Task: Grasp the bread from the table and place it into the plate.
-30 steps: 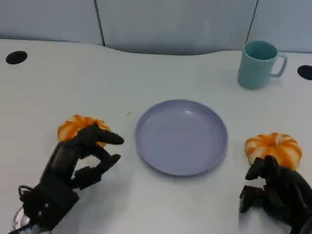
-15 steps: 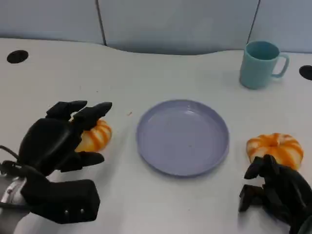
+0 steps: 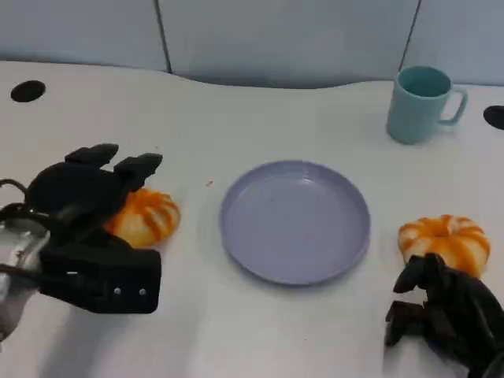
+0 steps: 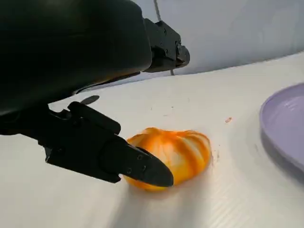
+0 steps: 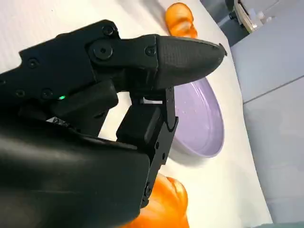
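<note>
The head view looks down on the table (image 3: 236, 118) from above; both wrist views sit low and close behind their hands — all share the plate (image 3: 295, 220).

Right hand (image 5: 142, 90): black, fingers bent, nothing in them.
Plate (image 5: 199, 118): lilac, lying beyond the fingertips.
Near bun (image 5: 164, 206): orange, just beside the hand, short of the plate.
Far bun (image 5: 179, 19): orange, past the plate.
Table (image 5: 38, 19): white.
</note>
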Robot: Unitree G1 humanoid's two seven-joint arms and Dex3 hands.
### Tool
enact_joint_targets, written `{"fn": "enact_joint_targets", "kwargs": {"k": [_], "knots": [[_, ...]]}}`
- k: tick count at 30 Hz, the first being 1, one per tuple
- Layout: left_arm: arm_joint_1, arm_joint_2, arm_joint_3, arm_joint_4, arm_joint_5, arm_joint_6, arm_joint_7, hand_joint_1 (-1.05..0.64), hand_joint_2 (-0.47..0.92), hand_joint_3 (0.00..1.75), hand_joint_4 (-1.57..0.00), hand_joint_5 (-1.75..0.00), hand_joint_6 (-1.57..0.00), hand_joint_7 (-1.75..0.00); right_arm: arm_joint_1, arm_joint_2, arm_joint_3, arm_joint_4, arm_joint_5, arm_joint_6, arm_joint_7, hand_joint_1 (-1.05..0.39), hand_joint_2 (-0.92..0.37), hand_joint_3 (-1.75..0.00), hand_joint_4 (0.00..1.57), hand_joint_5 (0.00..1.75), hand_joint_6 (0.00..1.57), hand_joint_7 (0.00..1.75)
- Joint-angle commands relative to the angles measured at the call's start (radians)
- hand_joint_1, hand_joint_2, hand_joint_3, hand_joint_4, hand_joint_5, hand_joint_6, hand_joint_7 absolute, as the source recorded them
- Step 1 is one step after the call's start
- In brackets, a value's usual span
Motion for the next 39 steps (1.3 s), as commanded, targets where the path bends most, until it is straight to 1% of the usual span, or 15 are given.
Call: {"fn": "enact_joint_targets", "kwargs": {"k": [1, 6, 9, 13, 18, 22, 24, 27, 30, 31, 36, 39], "knots": [[-0.083, -0.006, -0.067, 0.14, 0.026, 0.01, 0.023, -0.56, 0.77, 0.0, 0.0, 0.0, -0.05, 0.0, 0.032, -0.006, 0.0, 0.011, -0.012, 0.022, -0.012, -0.44, -0.92, -0.5, 1.32, 1.13, 1.17, 1.08], [-0.176, -0.051, -0.134, 0.297, 0.031, 0.023, 0.024, -0.54, 0.77, 0.0, 0.0, 0.0, 0.0, 0.0, 0.043, -0.005, 0.0, -0.005, -0.007, 0.029, -0.014, -0.45, -0.92, -0.5, 1.32, 1.14, 1.17, 1.09], [-0.203, -0.06, -0.155, 0.344, 0.024, 0.019, 0.037, -0.54, 0.76, 0.0, 0.0, 0.0, 0.0, 0.0, 0.046, -0.003, -0.003, -0.012, -0.003, 0.036, -0.018, -0.44, -0.92, -0.49, 1.31, 1.14, 1.17, 1.1], [-0.276, -0.117, -0.2, 0.5, 0.03, 0.021, 0.071, -0.57, 0.75, 0.0, 0.0, 0.0, -0.02, -0.01, 0.056, -0.014, 0.006, -0.027, -0.012, 0.037, -0.01, -0.44, -0.92, -0.52, 1.32, 1.15, 1.16, 1.09], [-0.343, -0.181, -0.234, 0.658, 0.019, 0.044, 0.09, -0.46, 0.72, 0.0, 0.0, 0.0, -0.02, -0.01, 0.066, -0.01, 0.006, -0.039, -0.014, 0.029, -0.017, -0.45, -0.92, -0.51, 1.32, 1.16, 1.17, 1.11], [-0.388, -0.225, -0.264, 0.761, 0.022, 0.058, 0.094, -0.43, 0.72, 0.0, 0.0, 0.0, -0.03, -0.01, 0.071, -0.008, -0.004, -0.049, 0.002, 0.049, -0.021, -0.44, -0.92, -0.5, 1.31, 1.17, 1.16, 1.11], [-0.407, -0.242, -0.28, 0.8, 0.025, 0.071, 0.089, -0.4, 0.71, 0.0, 0.0, 0.0, -0.03, -0.01, 0.077, -0.011, 0.0, -0.058, -0.005, 0.052, -0.025, -0.45, -0.92, -0.49, 1.3, 1.17, 1.17, 1.11], [-0.423, -0.254, -0.284, 0.834, 0.01, 0.077, 0.067, -0.39, 0.7, 0.0, 0.0, 0.0, -0.04, -0.01, 0.083, -0.012, 0.001, -0.065, -0.007, 0.05, -0.025, -0.46, -0.92, -0.49, 1.3, 1.18, 1.17, 1.11], [-0.437, -0.257, -0.279, 0.865, -0.011, 0.095, -0.002, -0.35, 0.72, 0.01, 0.0, 0.0, -0.03, 0.0, 0.092, -0.008, -0.001, -0.079, 0.0, 0.059, -0.029, -0.45, -0.92, -0.49, 1.29, 1.18, 1.17, 1.11], [-0.437, -0.258, -0.283, 0.874, -0.013, 0.105, -0.008, -0.36, 0.73, 0.01, -0.01, 0.0, -0.04, -0.01, 0.093, -0.009, -0.002, -0.082, 0.002, 0.062, -0.028, -0.45, -0.92, -0.5, 1.27, 1.21, 1.16, 1.13], [-0.428, -0.26, -0.291, 0.889, -0.02, 0.127, 0.019, -0.29, 0.77, 0.01, -0.05, -0.02, -0.08, -0.02, 0.097, -0.011, -0.006, -0.082, 0.01, 0.063, -0.015, -0.44, -0.92, -0.5, 1.25, 1.23, 1.14, 1.14], [-0.414, -0.262, -0.3, 0.889, -0.013, 0.118, 0.091, -0.27, 0.8, 0.02, -0.12, -0.05, -0.15, -0.04, 0.1, -0.01, -0.01, -0.088, 0.014, 0.072, -0.024, -0.45, -0.92, -0.48, 1.25, 1.23, 1.14, 1.15]]}}
